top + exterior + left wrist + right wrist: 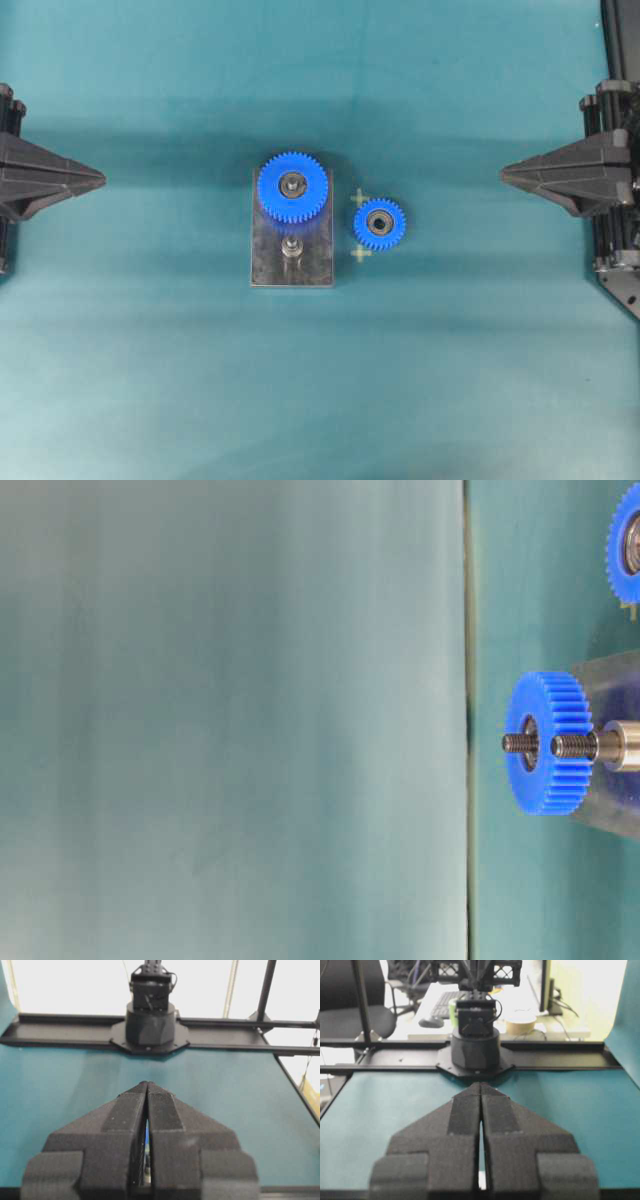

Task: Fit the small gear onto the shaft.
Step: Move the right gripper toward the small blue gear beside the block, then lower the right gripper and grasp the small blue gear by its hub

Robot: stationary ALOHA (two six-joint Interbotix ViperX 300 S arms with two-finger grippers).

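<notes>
The small gear [379, 223] is bright blue with a silver-and-black hub and lies flat on the teal mat, just right of the grey plate [268, 262]. The shaft [291, 246] rises bare from the plate's near half; the table-level view shows it as a silver peg [600, 746]. A sliver of the small gear [623, 542] shows at the top right of that view. My left gripper [103, 179] is shut and empty at the far left edge. At the far right my right gripper [503, 173] is shut with nothing in it. Both sit far from the gear.
A larger blue gear [293, 186] sits on its own peg at the far end of the plate. Two pale cross marks [360, 198] flank the small gear on the mat. Each wrist view faces the opposite arm's black base [149, 1020] and rail.
</notes>
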